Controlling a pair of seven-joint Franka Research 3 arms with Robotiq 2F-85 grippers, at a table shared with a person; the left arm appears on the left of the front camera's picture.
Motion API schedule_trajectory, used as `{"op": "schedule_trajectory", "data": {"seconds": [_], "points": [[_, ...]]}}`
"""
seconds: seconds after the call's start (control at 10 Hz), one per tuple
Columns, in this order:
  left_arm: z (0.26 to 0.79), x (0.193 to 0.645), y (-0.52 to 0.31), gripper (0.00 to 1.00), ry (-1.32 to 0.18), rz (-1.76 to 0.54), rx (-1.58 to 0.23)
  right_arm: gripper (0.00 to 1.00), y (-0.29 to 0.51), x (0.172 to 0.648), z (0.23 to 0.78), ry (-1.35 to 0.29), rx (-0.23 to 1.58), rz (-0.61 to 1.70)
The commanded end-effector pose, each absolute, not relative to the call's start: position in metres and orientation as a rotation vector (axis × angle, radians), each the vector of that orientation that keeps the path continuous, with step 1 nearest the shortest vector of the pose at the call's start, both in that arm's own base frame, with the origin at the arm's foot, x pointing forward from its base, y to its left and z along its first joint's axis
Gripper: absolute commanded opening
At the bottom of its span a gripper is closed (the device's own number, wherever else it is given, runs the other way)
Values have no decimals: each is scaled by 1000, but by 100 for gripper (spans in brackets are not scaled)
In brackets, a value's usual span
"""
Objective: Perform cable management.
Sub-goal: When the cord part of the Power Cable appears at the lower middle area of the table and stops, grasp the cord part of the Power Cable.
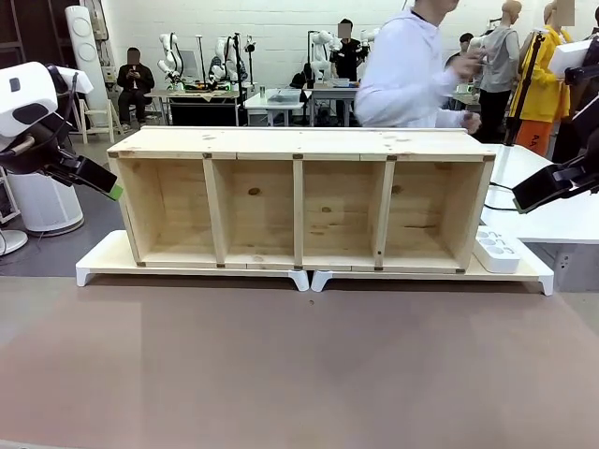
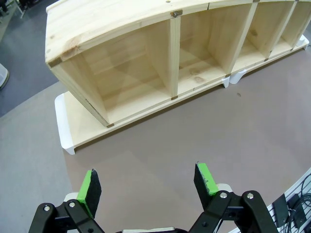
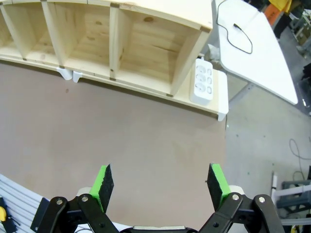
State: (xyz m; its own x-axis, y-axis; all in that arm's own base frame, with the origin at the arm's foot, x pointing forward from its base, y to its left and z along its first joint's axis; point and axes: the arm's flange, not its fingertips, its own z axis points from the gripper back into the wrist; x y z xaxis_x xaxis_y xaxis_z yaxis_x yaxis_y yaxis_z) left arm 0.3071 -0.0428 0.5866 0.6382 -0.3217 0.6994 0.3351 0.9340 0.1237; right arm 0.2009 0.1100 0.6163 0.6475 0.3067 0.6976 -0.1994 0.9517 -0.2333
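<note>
The cable (image 3: pixel 250 43) lies off to the right on the white side table (image 3: pixel 265 63), well apart from both arms. It's a thin black cord thrown in one loose loop, with a slightly thicker stub at one end, probably the plug, though it is too small to be sure. Just below it, the white power strip (image 3: pixel 201 80) sits on the platform beside the right end of the four-bay wooden shelf (image 1: pixel 299 142). The left gripper (image 2: pixel 146 180) hangs over the brown tabletop (image 2: pixel 194 131), jaws spread wide, nothing between the green pads. The right gripper (image 3: pixel 160 179) matches it, fully parted and empty-handed. A person (image 1: pixel 407 70) in white stands behind the shelf.
</note>
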Motion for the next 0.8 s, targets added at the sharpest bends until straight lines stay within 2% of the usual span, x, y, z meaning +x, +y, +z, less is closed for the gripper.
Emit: {"op": "schedule_trajectory", "data": {"seconds": [0.0,0.7], "points": [[586,310,-44,100,-804,-362,-24,100,110,204,616,-817,-141,285],[586,310,-44,100,-804,-362,-24,100,110,204,616,-817,-141,285]]}}
